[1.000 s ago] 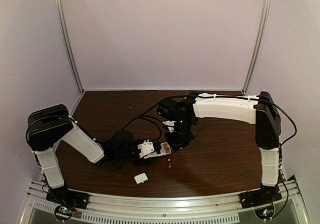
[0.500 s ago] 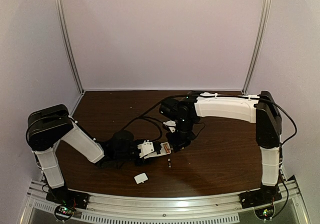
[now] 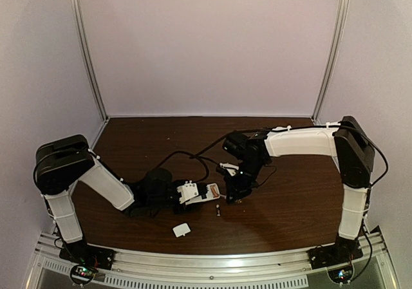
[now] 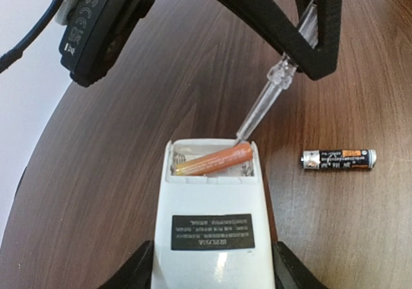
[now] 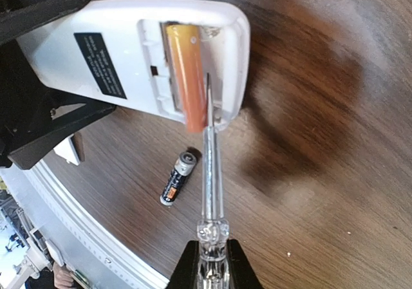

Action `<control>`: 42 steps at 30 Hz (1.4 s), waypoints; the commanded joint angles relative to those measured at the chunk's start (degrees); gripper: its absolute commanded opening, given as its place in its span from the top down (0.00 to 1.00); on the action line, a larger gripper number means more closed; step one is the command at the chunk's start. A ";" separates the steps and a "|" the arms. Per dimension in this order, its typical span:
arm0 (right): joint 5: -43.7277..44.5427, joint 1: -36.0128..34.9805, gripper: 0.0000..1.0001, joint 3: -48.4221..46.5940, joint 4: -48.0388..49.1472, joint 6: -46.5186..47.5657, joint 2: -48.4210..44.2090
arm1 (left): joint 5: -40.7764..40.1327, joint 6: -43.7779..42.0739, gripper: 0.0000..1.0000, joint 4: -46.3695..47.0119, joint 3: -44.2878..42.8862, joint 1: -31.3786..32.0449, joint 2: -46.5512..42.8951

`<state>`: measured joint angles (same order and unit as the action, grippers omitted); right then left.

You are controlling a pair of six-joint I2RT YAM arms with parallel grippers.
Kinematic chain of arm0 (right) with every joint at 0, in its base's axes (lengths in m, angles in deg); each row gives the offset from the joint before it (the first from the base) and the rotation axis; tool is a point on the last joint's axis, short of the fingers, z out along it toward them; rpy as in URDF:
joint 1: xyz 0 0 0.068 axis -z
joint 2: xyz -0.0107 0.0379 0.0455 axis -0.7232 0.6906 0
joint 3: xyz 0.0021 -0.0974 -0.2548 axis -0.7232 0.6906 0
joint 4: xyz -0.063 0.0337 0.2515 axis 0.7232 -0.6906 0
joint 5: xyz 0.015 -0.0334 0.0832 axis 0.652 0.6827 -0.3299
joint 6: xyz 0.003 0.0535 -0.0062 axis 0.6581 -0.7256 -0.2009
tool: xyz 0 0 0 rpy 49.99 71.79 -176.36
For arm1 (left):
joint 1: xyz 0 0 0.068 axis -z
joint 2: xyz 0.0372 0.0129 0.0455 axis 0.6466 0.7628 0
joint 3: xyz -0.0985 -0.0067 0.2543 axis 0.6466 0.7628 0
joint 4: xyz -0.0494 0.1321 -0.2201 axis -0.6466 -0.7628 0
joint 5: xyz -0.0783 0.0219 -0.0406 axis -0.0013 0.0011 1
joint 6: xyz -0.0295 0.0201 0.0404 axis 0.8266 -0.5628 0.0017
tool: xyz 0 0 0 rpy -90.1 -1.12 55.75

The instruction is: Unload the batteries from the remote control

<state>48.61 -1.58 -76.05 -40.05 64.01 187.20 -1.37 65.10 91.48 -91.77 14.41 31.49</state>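
One battery (image 4: 338, 159) lies out; left tool (image 4: 212, 266) clamps the remote control (image 5: 109, 51) steady while right tool (image 5: 211, 263) grips the screwdriver (image 5: 211, 173) to lever the orange battery (image 4: 212, 159).

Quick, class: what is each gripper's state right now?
Left gripper: closed on the remote control.
Right gripper: closed on the screwdriver.

The top camera looks down from high up and sees the whole table (image 3: 290, 218). The left wrist camera sits close, looking along the remote control (image 4: 212, 199). The right one looks down the screwdriver (image 5: 209, 173). Both share the remote's open end and the loose battery (image 4: 338, 159).
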 commanded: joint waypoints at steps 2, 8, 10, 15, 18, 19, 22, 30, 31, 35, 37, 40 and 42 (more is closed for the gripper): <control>-6.96 0.22 1.00 4.81 11.17 1.16 -0.49 | 2.98 -1.46 1.00 5.70 -1.75 0.59 0.42; -9.30 0.75 1.00 7.23 16.20 0.05 -0.54 | 2.39 -1.54 1.00 6.11 -1.57 0.58 0.59; -9.11 0.79 1.00 7.55 17.01 -0.31 -0.37 | 2.28 -1.57 1.00 6.17 -1.49 0.58 0.59; -8.43 0.79 1.00 8.59 18.96 -1.79 -1.42 | 2.15 -1.57 1.00 6.16 -1.48 0.57 0.51; -7.17 0.81 1.00 9.27 19.18 -2.50 -2.66 | 2.10 -1.56 1.00 6.24 -1.48 0.54 0.49; -7.07 0.80 1.00 9.47 19.21 -2.65 -3.12 | 2.10 -1.56 1.00 6.29 -1.48 0.58 0.50; -6.31 0.77 1.00 10.15 19.40 -3.30 -4.91 | 2.01 -1.47 1.00 6.34 -1.48 0.59 0.50; -4.12 0.32 1.00 11.15 18.39 -4.71 -10.77 | 1.66 -0.57 1.00 7.10 -1.32 0.58 0.24; -3.74 0.22 1.00 11.40 18.31 -4.99 -11.90 | 1.73 -0.36 1.00 7.12 -1.31 0.59 0.18; -2.26 -0.40 1.00 12.92 18.32 -6.10 -16.30 | 1.64 0.57 1.00 8.06 -1.05 0.54 -0.15; -1.15 -0.73 1.00 13.91 18.42 -6.60 -18.90 | 1.75 1.18 1.00 8.32 -0.98 0.58 -0.36; 0.47 -1.10 1.00 15.44 18.94 -7.34 -22.21 | 1.88 1.97 1.00 8.65 -0.96 0.54 -0.61; 1.45 -1.21 1.00 16.42 19.57 -7.71 -24.38 | 1.81 2.62 1.00 8.98 -0.96 0.57 -0.72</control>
<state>46.49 -2.24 -61.99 -22.00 57.61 166.24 -0.63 65.71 96.55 -91.92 14.69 31.64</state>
